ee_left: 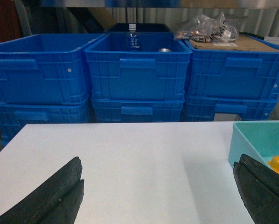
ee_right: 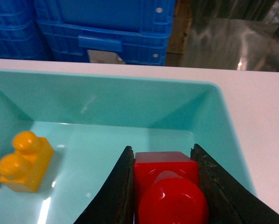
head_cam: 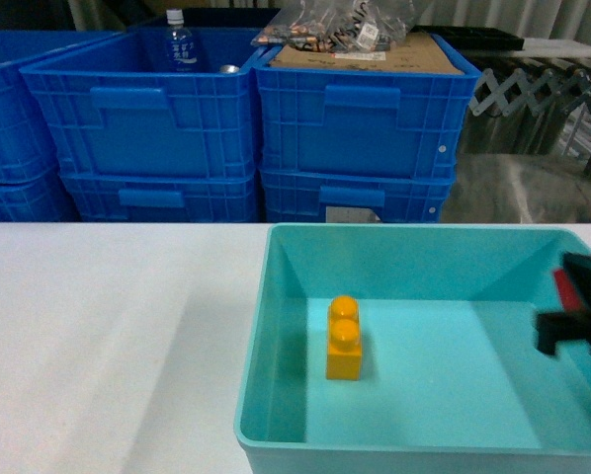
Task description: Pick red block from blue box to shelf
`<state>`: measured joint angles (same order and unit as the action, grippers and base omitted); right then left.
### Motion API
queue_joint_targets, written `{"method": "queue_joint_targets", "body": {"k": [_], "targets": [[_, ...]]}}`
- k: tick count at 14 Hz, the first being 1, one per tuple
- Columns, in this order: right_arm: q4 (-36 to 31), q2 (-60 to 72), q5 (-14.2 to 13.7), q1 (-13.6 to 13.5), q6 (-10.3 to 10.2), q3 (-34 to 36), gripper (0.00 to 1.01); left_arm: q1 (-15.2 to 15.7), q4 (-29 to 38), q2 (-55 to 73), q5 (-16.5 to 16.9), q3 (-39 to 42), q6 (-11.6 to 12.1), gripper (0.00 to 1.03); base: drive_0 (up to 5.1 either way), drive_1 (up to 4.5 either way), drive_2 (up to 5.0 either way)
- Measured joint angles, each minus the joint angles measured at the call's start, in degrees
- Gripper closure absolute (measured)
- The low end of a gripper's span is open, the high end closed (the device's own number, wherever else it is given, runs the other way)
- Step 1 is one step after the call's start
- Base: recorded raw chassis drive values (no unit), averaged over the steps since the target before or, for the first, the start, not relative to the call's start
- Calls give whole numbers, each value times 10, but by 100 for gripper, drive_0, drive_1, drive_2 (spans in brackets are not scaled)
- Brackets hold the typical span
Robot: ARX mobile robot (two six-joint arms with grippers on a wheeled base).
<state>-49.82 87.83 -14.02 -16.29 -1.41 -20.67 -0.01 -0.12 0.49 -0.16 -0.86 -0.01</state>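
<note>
My right gripper is shut on the red block, its black fingers pressed to both sides, stud facing the camera. It hangs inside the blue box near the right wall, a little above the floor. The head view shows the right gripper at the box's right edge, with a sliver of the red block showing. In the left wrist view, my left gripper is open over the white table, left of the box, holding nothing. The shelf is out of view.
A yellow two-stud brick stands on the box floor, left of centre. Stacked dark blue crates line the far side of the white table; one holds a bottle, another cardboard and a bag.
</note>
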Motion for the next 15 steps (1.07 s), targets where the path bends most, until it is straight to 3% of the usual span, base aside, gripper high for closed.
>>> {"method": "queue_joint_targets", "body": {"k": [2,3,5,10,11,12,15], "targets": [[-155,-70,7,38,6,70,73,0,-1,0,0,0,0,5,0,0,0],[-159,-116,18,49,8,75,73,0,-1,0,2,0,0,5,0,0,0],[-112,-163,45,68,10,128,73,0,-1,0,1,0,0,5,0,0,0],[-9,-327,86,109,10,178,73,0,-1,0,1,0,0,5,0,0,0],[17,-362,103,124,10,185,73,0,-1,0,1,0,0,5,0,0,0],[43,-400,134,159,10,189,73,0,-1,0,2,0,0,5,0,0,0],[125,-490,139,163,10,199,73,0,-1,0,1,0,0,5,0,0,0]]}}
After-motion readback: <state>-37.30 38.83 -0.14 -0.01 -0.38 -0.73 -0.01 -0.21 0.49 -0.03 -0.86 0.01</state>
